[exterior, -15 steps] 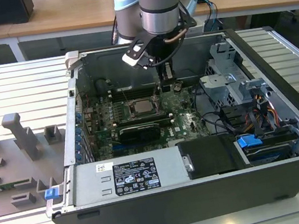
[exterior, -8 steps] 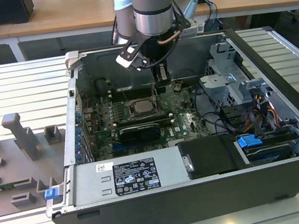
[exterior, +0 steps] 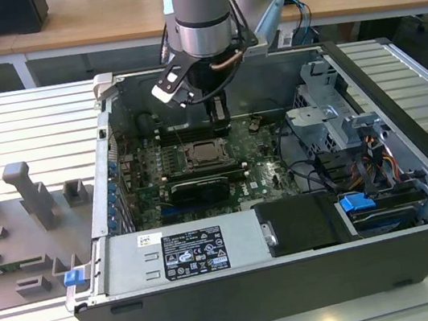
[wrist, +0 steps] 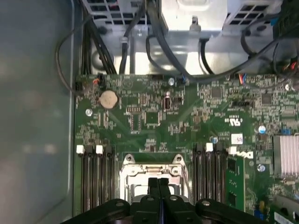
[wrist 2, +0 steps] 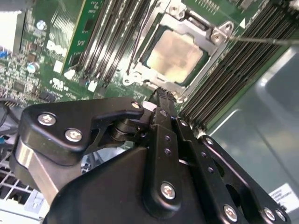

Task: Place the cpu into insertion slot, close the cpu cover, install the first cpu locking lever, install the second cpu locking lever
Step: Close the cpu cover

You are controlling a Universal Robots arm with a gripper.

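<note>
1. The gripper [wrist 2: 161, 92], a black jointed metal linkage studded with screws, has its two slim fingers pressed together, and nothing shows between them.
2. Its tip hangs just beside the insertion slot [wrist: 127, 177], near one edge.
3. The cpu [wrist 2: 176, 56] sits in that slot with its dull silvery-grey face up.
4. The cpu cover [wrist 2: 205, 29], a thin silvery frame, lies flat around it.
5. Long black memory slots [wrist: 93, 182] flank the socket on the green motherboard [wrist: 187, 126].
6. A round coin battery [wrist: 108, 99] lies farther off.
7. The open computer case [exterior: 299, 285] encloses everything.
</note>
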